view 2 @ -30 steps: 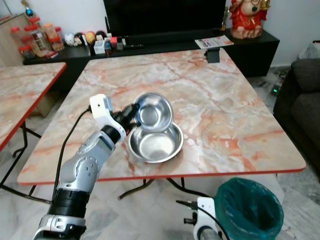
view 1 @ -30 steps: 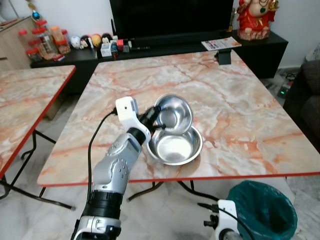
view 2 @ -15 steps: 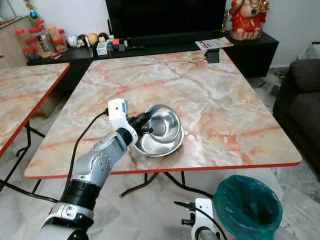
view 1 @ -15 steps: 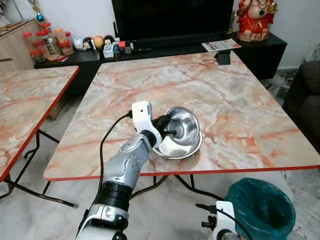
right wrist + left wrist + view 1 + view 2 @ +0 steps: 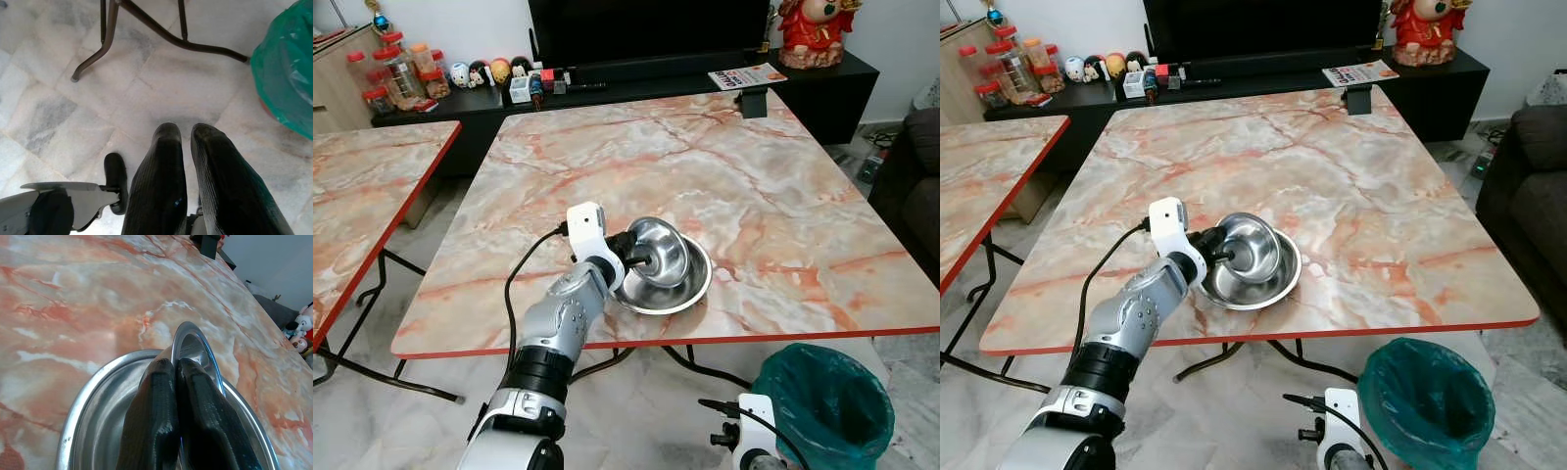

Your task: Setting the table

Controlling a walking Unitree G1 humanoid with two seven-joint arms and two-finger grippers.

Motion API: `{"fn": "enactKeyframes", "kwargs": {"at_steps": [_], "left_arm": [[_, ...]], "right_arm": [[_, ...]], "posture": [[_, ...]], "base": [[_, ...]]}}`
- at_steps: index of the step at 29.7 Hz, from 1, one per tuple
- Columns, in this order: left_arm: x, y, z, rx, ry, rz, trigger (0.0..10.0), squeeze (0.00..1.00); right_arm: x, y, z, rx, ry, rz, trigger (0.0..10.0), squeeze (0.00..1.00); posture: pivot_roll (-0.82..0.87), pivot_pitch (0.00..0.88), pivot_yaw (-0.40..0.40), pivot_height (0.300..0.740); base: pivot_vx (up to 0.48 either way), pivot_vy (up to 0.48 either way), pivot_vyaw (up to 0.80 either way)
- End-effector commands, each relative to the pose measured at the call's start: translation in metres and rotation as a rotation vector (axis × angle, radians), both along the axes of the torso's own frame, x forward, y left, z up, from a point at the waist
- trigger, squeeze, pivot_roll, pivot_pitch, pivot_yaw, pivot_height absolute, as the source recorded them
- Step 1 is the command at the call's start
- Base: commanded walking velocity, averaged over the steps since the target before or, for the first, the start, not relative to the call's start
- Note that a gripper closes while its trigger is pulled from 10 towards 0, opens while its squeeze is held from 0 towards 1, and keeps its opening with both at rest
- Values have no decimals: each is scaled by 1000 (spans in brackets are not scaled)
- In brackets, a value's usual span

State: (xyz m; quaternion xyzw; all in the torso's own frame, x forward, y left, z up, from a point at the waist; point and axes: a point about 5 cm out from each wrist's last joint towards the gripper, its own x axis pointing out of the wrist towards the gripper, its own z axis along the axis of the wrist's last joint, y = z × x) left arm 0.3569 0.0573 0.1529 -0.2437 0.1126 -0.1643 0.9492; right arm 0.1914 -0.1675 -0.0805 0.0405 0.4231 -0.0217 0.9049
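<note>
Two fingers of our left pincer [image 5: 641, 260] clamp the rim of the small bowl [image 5: 661, 252], which is tilted inside the large bowl [image 5: 690, 291] near the worktop [image 5: 783, 196] front edge. A thin rim grip risks slipping; dragging may shift both bowls.

You have two steel bowls: a smaller bowl [image 5: 658, 254] tilted inside a larger bowl [image 5: 685, 290]. They sit on one marble surface [image 5: 783, 196], with a second marble surface [image 5: 362, 196] to its left. On the floor there is one green-lined bin [image 5: 822, 401], and two silver arms show, the left arm [image 5: 558, 323] and the right arm [image 5: 749, 452].
</note>
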Motion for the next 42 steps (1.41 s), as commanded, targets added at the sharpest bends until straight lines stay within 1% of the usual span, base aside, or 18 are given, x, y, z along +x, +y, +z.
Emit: {"fn": "enactKeyframes", "kwargs": {"at_steps": [1,5,12,19,23,24,26,27,28,29,33,34,42], "left_arm": [[2,-2,8,-2,-16,-8,10000,0],[0,-6,6,-13,-1,-49,10000,0],[-4,-11,0,16,25,-87,10000,0],[-5,-11,-1,22,33,-93,10000,0],[-6,-9,-3,44,41,-95,10000,0],[-6,-9,-3,47,41,-95,10000,125],[-6,-9,-3,50,39,-95,10000,157],[-6,-9,-3,52,38,-96,10000,314],[-6,-9,-2,56,37,-98,10000,545],[-6,-9,-2,61,36,-100,10000,643],[-6,-8,-3,67,37,-98,10000,600],[-6,-8,-3,73,37,-97,10000,0],[-5,-5,-1,101,26,-88,10000,0]], "right_arm": [[0,2,0,7,3,3,10000,0],[0,3,0,10,3,2,10000,0],[-1,3,-1,12,5,-4,10000,0],[-1,3,-1,12,7,-3,10000,0],[-2,3,-1,12,9,-4,10000,0],[-2,3,-1,12,9,-4,10000,0],[-2,3,-1,12,9,-4,10000,0],[-2,3,-1,12,10,-4,10000,0],[-2,3,-1,12,10,-4,10000,0],[-2,3,-1,12,10,-4,10000,0],[-2,3,-1,11,9,-3,10000,0],[-2,3,-1,11,9,-3,10000,0],[-1,3,-1,11,8,-1,10000,0]], "posture": [[0,0,100,740],[0,0,102,740],[0,0,103,740],[0,0,104,740],[2,0,105,740],[2,0,104,740],[2,0,104,740],[2,0,104,740],[2,0,104,740],[2,0,104,740],[4,0,102,740],[4,0,102,740],[5,0,100,740]], "base": [[0,0,0],[0,0,0],[0,0,0],[0,0,0],[0,0,0],[0,0,0],[0,0,0],[0,0,0],[0,0,0],[0,0,0],[0,0,0],[0,0,0],[0,0,0]]}}
